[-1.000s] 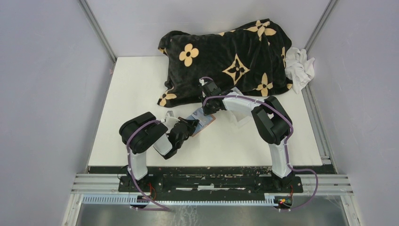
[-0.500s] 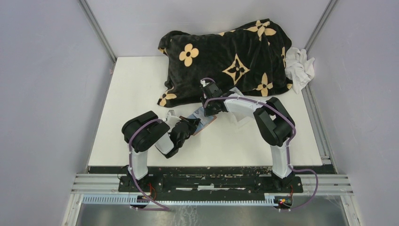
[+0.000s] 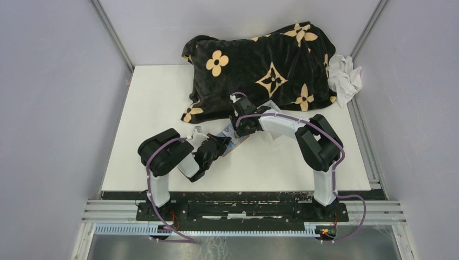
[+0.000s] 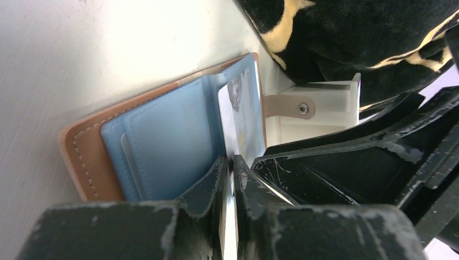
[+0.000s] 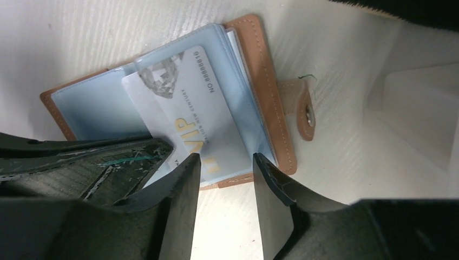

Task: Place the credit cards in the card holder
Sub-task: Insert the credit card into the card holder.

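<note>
The brown card holder [image 5: 265,81] lies open on the white table, its pale blue inner pockets up; it also shows in the left wrist view [image 4: 81,151] and the top view [image 3: 238,142]. A pale silver credit card [image 5: 189,114] with gold "VIP" lettering lies slanted across the open pockets. My left gripper [image 4: 231,162] is shut on this card's edge [image 4: 241,114]; it shows in the top view [image 3: 221,142]. My right gripper [image 5: 224,162] is open just above the holder's near edge, its fingers astride the card's end, and shows in the top view [image 3: 238,127].
A black blanket with tan flowers [image 3: 260,65] covers the table's back. A clear plastic tray [image 4: 319,108] sits just right of the holder, by the blanket. A white cloth [image 3: 346,76] lies at the back right. Grey walls stand on both sides.
My right gripper has shifted slightly over the holder. My left gripper and the card have barely moved.
</note>
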You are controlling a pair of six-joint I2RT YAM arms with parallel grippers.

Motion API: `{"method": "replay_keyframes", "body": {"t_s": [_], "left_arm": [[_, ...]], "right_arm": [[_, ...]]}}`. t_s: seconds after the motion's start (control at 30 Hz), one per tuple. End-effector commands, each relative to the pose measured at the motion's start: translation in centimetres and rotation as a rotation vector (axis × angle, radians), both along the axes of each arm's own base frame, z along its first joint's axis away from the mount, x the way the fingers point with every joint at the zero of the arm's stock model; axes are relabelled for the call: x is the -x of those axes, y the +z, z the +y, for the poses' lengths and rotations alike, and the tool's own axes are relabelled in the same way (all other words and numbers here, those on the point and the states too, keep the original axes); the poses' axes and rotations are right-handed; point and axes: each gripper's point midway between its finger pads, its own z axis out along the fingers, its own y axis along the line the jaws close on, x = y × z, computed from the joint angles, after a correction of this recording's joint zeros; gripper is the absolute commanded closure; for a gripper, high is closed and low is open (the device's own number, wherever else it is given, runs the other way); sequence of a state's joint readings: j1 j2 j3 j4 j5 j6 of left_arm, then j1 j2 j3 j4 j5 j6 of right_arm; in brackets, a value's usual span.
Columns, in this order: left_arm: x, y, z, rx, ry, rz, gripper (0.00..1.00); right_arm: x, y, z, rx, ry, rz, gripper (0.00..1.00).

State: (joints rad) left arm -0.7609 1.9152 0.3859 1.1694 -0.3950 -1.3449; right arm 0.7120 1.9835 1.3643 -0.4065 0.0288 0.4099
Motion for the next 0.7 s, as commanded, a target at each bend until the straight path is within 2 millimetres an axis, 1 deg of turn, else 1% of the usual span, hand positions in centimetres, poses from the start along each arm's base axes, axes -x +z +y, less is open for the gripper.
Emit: {"method": "replay_keyframes", "body": {"t_s": [0.0, 0.1, 0.2, 0.43, 0.5, 0.67], "left_arm": [[0.8, 0.1, 0.1, -0.068, -0.054, -0.02, 0.82], [1.0, 0.3, 0.1, -0.083, -0.064, -0.022, 0.76], [1.2, 0.6, 0.5, -0.092, -0.056, -0.021, 0.72], [1.5, 1.2, 1.1, -0.091, -0.044, -0.024, 0.67], [1.5, 1.3, 1.3, -0.089, -0.035, -0.025, 0.67], [1.7, 1.9, 1.8, -0.068, -0.014, -0.034, 0.64]], "right_arm": [[-0.1, 3.4, 0.9, -0.027, 0.033, -0.081, 0.5], [0.1, 3.8, 1.2, -0.027, 0.052, -0.09, 0.48], [0.5, 4.1, 1.4, -0.021, 0.064, -0.101, 0.47], [1.9, 3.4, 1.6, -0.013, 0.1, -0.096, 0.43], [2.0, 3.2, 1.9, -0.012, 0.109, -0.093, 0.41], [2.1, 3.2, 2.2, -0.013, 0.119, -0.097, 0.38]]}}
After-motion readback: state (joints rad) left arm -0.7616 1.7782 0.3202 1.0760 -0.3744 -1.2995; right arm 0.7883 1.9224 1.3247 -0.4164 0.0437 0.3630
